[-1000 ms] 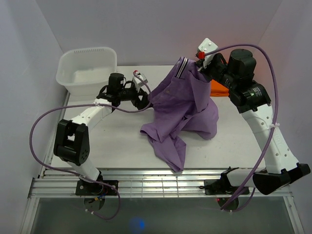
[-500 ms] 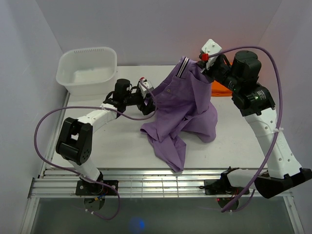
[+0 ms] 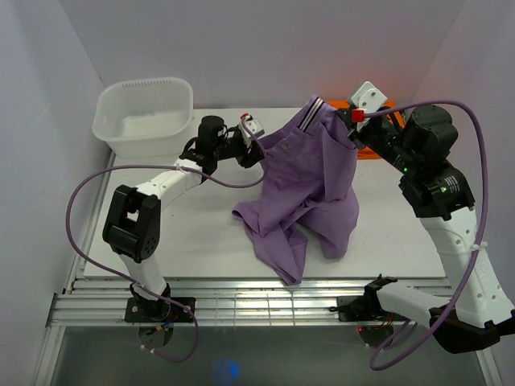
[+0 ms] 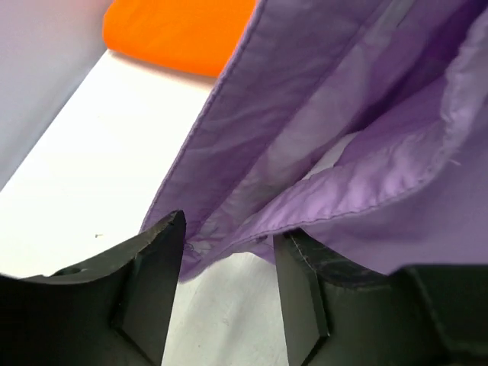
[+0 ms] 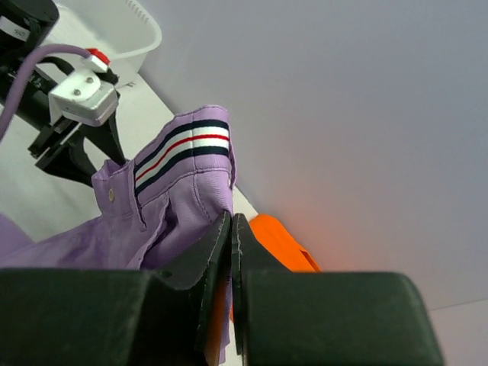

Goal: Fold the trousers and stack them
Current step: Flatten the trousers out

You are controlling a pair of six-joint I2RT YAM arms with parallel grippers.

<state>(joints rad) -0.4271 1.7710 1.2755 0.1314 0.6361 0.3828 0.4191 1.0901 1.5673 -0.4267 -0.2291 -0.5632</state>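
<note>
Rising and swinging rightward over the last second, the long lilac soft cloth trousers (image 3: 304,181) are now hanging from their striped waistband, which the right end effector (image 3: 350,129) has been carrying to the right and slightly toward the near edge. Meanwhile the left end effector (image 3: 259,153) has been sliding up to the garment's left edge. Most of the trousers are draping down in a crumpled cone, with the legs bunching on the white surface (image 3: 177,233) near its middle and one end trailing toward the near edge.

In its wrist view, the right end effector is pinching the waistband, fingers pressed together on the cloth. The left end effector is standing spread, with a seamed edge of the trousers lying in the gap between its fingers, not yet clamped. Behind the garment, a flat orange folded cloth (image 3: 368,153) is lying at the far right, and a white plastic tub (image 3: 145,121) is sitting at the far left corner.

The step in hand seems to be lifting and spreading the garment before any fold. Next, the left fingers probably need closing on that edge, then both arms drawing apart to stretch the waist and lay it flat.
</note>
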